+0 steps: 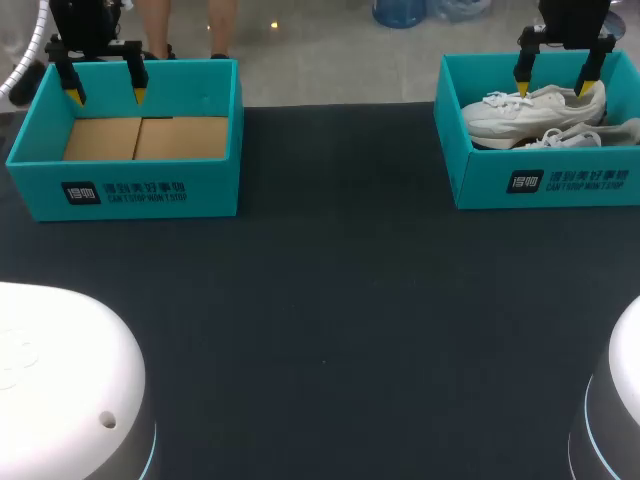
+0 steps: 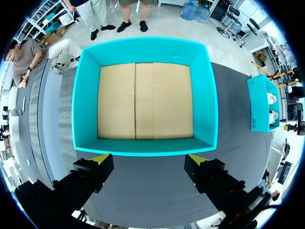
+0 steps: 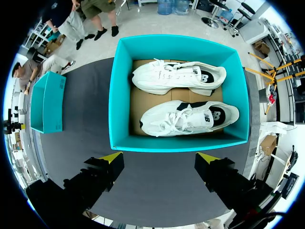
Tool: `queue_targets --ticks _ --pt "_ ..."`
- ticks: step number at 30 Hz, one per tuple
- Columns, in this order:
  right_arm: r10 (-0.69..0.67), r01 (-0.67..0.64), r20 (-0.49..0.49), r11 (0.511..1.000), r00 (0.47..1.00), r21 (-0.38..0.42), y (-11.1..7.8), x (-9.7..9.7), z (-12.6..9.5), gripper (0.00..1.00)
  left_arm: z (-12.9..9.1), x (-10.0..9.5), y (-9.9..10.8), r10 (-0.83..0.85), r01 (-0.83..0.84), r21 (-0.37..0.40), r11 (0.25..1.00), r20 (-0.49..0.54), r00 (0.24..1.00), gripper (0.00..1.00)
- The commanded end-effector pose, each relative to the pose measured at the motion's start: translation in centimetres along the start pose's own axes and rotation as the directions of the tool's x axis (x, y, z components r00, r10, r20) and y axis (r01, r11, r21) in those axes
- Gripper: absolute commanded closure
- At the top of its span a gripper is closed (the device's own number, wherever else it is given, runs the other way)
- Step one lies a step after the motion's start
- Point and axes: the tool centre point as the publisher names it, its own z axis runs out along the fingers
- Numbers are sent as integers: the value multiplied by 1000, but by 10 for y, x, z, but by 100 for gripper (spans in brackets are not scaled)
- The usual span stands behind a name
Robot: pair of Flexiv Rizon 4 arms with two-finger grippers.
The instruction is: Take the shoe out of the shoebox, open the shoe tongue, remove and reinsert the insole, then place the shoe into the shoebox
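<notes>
At the table's far-left corner the left gripper hangs wide open, holding nothing, over a teal box with a bare cardboard floor. At the far-right corner the right gripper, equally wide, hangs over the shoebox, where a white shoe lies beside its mate.

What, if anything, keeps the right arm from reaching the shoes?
Probably nothing, so yes, it looks able. The right end effector hangs open over the shoes, and the box has no lid.
</notes>
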Motion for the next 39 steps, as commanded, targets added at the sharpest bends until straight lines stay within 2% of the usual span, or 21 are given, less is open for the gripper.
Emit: queue_targets --ticks 1,13,18,20,24,34,39 --pt "0 0 0 1000 1000 0 0 0 0 0 0 0 0 0 0 0 1000 1 1000 0" --pt "0 0 0 1000 1000 0 0 0 0 0 0 0 0 0 0 0 1000 1 1000 0" --pt "37 -38 71 999 997 13 2 -47 16 0 0 0 0 0 0 0 1000 1 1000 0" --pt "52 -53 68 999 996 12 2 -66 24 0 0 0 0 0 0 0 1000 1 1000 0" --pt "76 -78 87 997 993 14 0 -92 30 0 0 0 0 0 0 0 1000 1 1000 0" --pt "49 -51 105 999 993 15 6 -134 49 0 0 0 0 0 0 0 1000 1 1000 0" --pt "17 -17 70 1000 997 5 9 -138 47 0 0 0 0 0 0 0 1000 1 1000 0"
